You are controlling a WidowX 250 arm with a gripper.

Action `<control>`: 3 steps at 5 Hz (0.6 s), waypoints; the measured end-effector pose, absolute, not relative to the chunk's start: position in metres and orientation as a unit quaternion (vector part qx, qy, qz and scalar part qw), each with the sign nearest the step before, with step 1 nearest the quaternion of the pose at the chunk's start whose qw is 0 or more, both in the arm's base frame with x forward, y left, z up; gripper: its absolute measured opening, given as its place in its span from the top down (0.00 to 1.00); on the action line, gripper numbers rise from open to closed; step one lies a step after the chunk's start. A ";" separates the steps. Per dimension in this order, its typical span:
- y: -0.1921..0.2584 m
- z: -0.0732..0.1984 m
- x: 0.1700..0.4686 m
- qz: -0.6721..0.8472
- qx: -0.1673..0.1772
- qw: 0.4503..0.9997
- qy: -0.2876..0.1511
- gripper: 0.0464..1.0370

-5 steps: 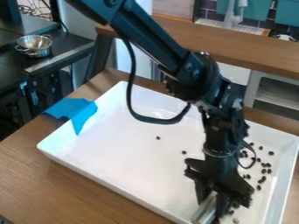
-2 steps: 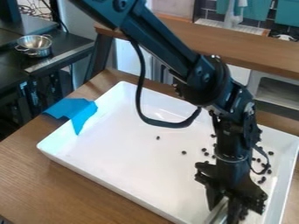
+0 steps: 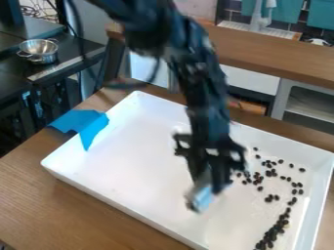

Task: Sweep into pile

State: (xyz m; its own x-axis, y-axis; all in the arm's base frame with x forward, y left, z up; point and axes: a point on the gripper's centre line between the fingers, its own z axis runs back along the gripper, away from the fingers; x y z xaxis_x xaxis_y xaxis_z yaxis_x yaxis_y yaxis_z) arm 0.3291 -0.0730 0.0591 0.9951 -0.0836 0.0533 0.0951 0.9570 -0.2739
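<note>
Over the middle of the white tray (image 3: pixel 98 190) hangs my gripper (image 3: pixel 207 183), pointing down and blurred. It is shut on a silvery, light-blue scraper-like tool (image 3: pixel 201 196), whose lower end is over the tray's floor; whether it touches cannot be told. Dark beans (image 3: pixel 281 224) lie to the right of the gripper, in a dense strip near the tray's lower right side. Several looser beans are spread above that strip, up to the gripper's right side. The arm may hide some others.
Blue tape (image 3: pixel 83 124) is stuck over the tray's left edge. A wooden ledge (image 3: pixel 281 53) runs behind the tray. Metal bowls (image 3: pixel 39 50) stand on a black surface at the upper left.
The gripper has moved left and up with the tool, from the tray's lower right to its middle. More beans show at the right, and the two single beans near the middle are out of sight.
</note>
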 end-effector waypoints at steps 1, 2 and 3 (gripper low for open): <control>-0.025 0.081 0.339 -0.025 -0.152 0.988 -0.027 0.66; 0.021 0.091 0.349 0.001 -0.136 0.989 -0.050 0.66; 0.054 0.081 0.364 0.028 -0.118 0.991 -0.050 0.66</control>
